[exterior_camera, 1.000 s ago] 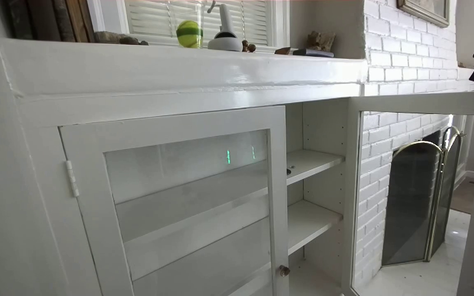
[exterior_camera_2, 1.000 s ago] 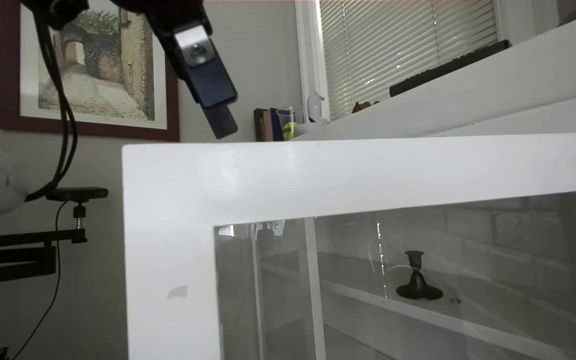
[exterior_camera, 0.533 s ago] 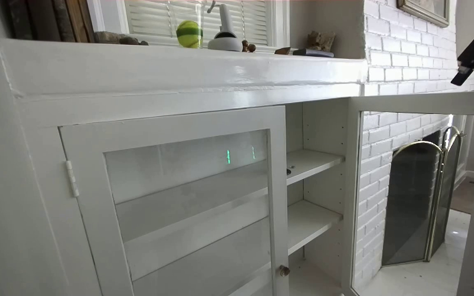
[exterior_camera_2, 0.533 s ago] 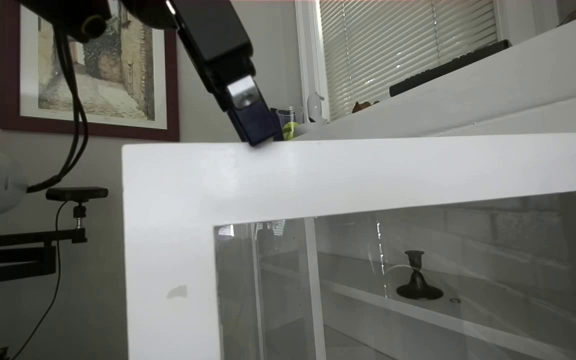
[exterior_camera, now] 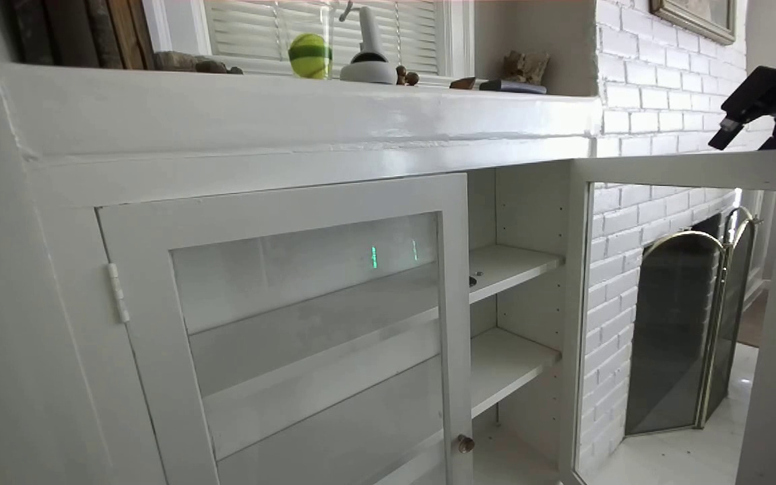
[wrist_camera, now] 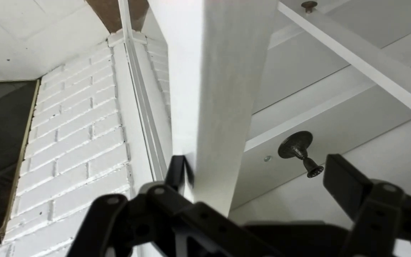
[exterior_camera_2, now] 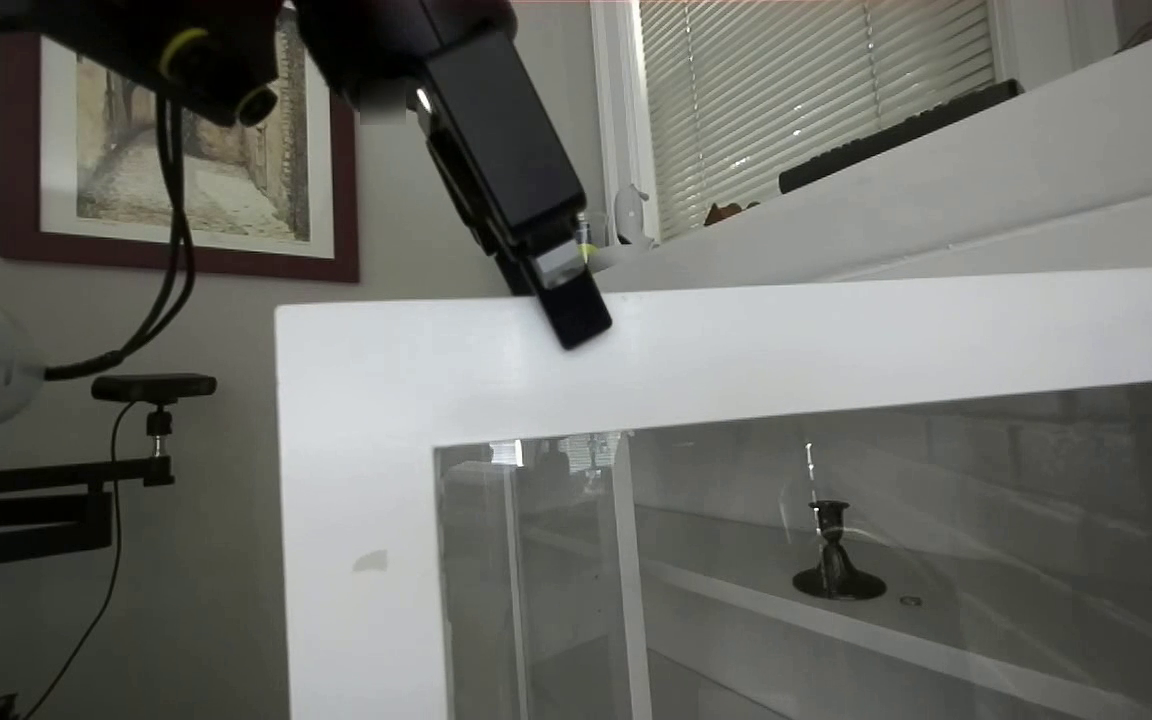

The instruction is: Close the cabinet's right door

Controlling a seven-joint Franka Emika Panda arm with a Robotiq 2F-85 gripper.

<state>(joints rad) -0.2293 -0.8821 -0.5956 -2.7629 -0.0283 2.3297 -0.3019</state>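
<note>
Wrist view: the gripper [wrist_camera: 255,166] straddles the right door [wrist_camera: 223,100], jaws spread apart around its smooth, white-painted frame. In an exterior view this glass-paned door stands open from the flat-ledged cabinet [exterior_camera: 294,111], and an arched, gold-rimmed screen [exterior_camera: 674,337] shows beside rough white brick [exterior_camera: 637,87]; the maroon-framed picture [exterior_camera_2: 106,180] appears only in an exterior view.
</note>
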